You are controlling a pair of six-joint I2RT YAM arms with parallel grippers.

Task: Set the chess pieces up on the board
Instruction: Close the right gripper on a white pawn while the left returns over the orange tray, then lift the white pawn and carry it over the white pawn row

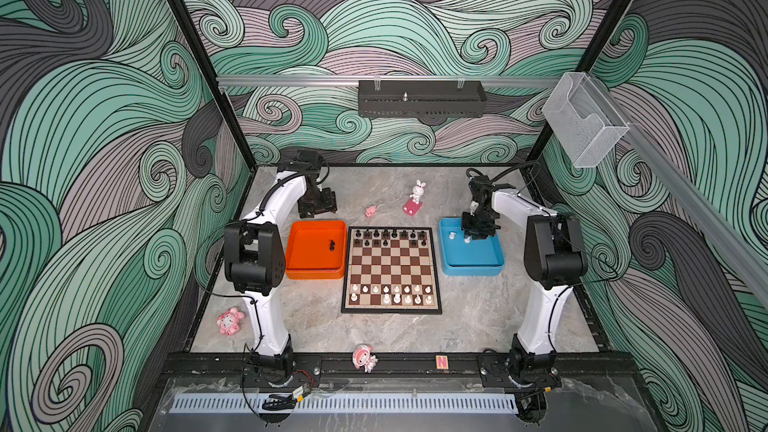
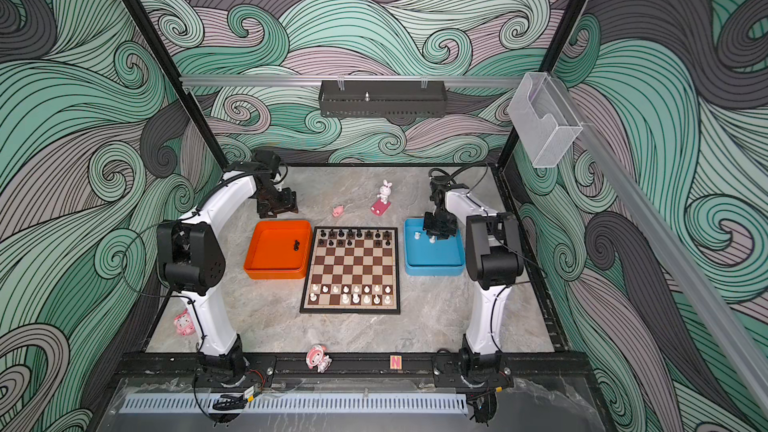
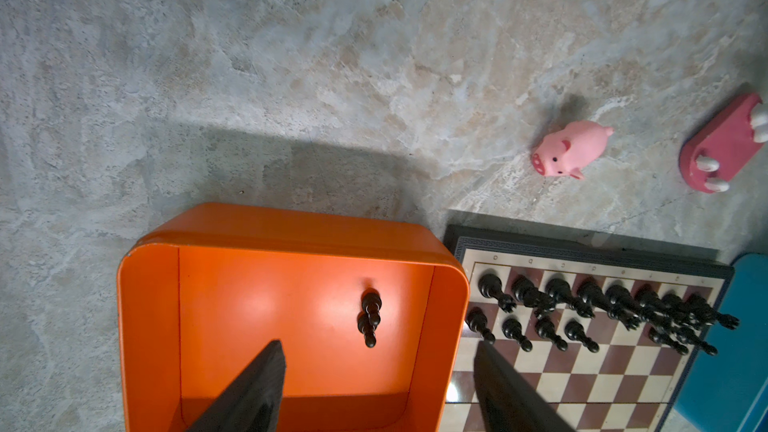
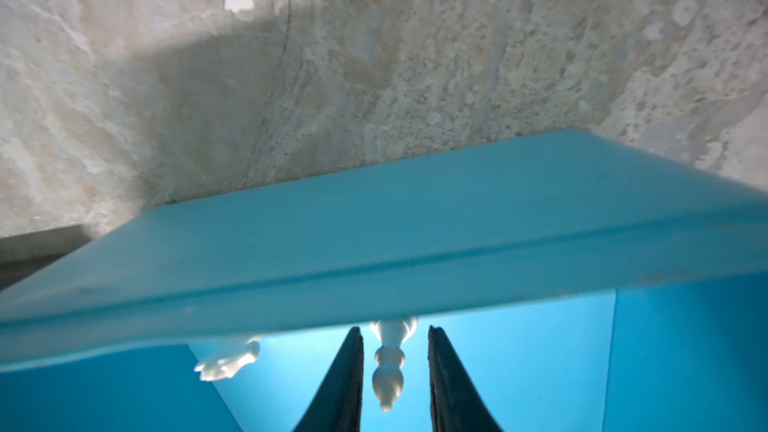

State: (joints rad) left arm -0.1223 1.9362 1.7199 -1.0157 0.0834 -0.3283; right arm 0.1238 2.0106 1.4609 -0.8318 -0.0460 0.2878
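Note:
The board (image 1: 391, 264) lies mid-table, with black chess pieces (image 1: 390, 237) along its far two rows and white ones (image 1: 390, 294) along its near two. Two black pieces (image 3: 370, 317) lie together in the orange tray (image 1: 300, 272). My left gripper (image 3: 377, 343) hangs open above that tray's far end, holding nothing. My right gripper (image 4: 393, 328) is down inside the blue tray (image 4: 415, 222). Its fingers flank a lying white piece (image 4: 388, 371), with a narrow gap on each side. A second white piece (image 4: 226, 361) lies beside it.
A pink pig (image 1: 370, 211) and a white rabbit on a pink base (image 1: 415, 197) stand behind the board. Two pink figurines sit at the near left (image 1: 230, 321) and on the front rail (image 1: 365, 358). The trays flank the board closely.

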